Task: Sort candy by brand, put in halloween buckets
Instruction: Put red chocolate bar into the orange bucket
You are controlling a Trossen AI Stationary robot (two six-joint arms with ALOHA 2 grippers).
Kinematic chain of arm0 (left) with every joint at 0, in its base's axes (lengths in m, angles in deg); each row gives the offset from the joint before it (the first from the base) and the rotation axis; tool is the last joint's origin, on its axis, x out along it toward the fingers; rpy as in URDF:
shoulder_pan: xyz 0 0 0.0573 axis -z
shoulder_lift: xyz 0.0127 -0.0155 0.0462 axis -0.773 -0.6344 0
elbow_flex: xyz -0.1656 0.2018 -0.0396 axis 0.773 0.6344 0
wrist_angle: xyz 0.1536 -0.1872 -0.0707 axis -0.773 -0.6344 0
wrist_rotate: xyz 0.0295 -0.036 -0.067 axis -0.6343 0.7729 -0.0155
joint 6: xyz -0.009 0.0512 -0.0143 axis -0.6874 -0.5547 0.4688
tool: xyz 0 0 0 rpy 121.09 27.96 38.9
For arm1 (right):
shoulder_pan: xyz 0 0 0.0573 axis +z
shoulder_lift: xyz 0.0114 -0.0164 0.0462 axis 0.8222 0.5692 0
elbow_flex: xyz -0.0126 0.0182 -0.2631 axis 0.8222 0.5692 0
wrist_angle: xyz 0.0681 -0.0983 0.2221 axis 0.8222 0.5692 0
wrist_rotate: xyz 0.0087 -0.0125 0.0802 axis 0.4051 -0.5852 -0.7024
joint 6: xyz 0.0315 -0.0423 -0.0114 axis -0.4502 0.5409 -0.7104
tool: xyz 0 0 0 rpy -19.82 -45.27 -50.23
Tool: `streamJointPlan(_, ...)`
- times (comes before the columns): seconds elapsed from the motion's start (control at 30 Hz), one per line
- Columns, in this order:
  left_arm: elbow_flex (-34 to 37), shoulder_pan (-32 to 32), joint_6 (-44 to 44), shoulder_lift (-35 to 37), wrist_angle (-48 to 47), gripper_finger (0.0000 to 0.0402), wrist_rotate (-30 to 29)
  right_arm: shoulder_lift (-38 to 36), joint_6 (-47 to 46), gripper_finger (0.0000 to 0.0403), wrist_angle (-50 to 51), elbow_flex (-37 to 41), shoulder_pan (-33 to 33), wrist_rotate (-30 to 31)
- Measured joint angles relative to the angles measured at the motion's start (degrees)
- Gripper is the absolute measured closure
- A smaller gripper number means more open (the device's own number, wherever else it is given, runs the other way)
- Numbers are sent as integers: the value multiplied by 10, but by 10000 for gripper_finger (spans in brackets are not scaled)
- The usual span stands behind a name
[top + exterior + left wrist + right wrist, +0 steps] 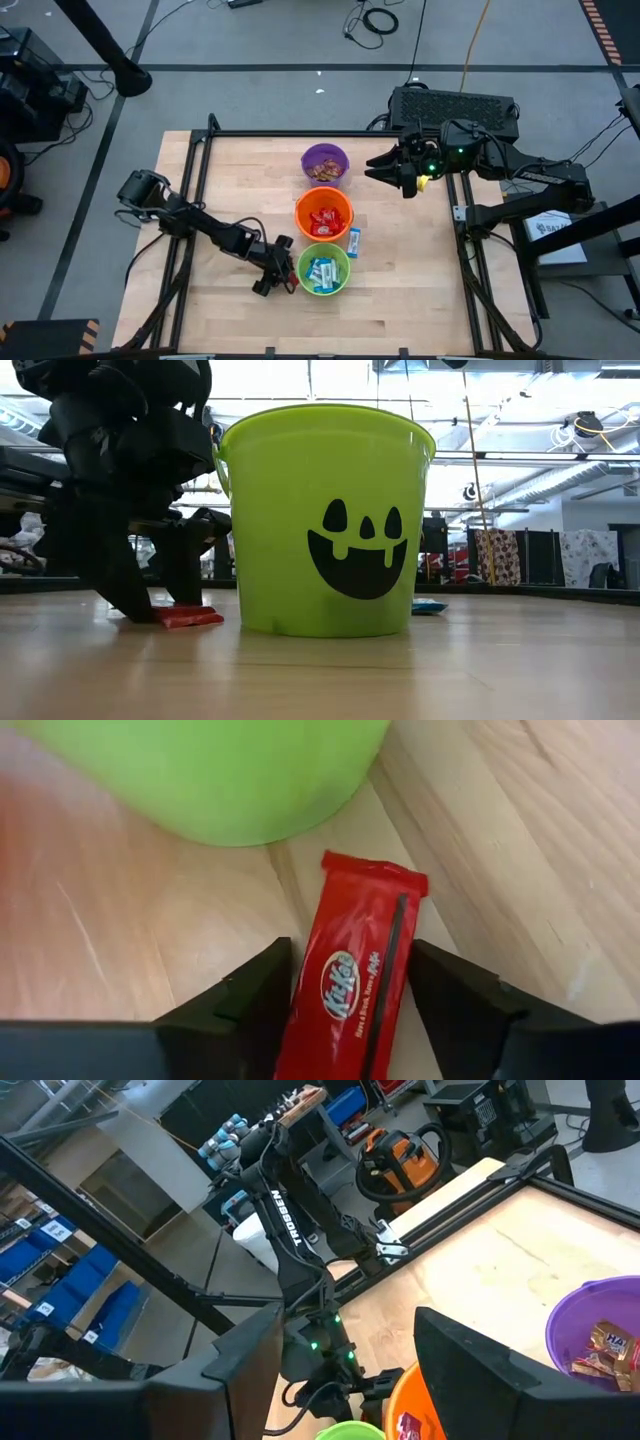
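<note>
Left tool (pixel 345 1005) straddles red candy bar (pixel 352 982), fingers apart, beside green bucket (pixel 215 775).

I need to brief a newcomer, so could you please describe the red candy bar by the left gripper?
Find the light green plastic bucket, nearest the table's front edge. On the wood beside it, between the left gripper's open fingers, lies the red wrapped KitKat bar, the only red candy outside a bucket.

The bench (pixel 400 300) is seen from above; the green bucket (pixel 325 520) is seen close from bench height and in the left wrist view.
</note>
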Motion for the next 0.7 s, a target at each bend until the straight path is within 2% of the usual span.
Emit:
streamJointPlan(0.17,0,0,4,0,-1,213,1,0,4,186,-1,0,0,0)
streamJointPlan(0.7,1,1,32,-1,2,214,0,0,4,186,-1,0,0,0)
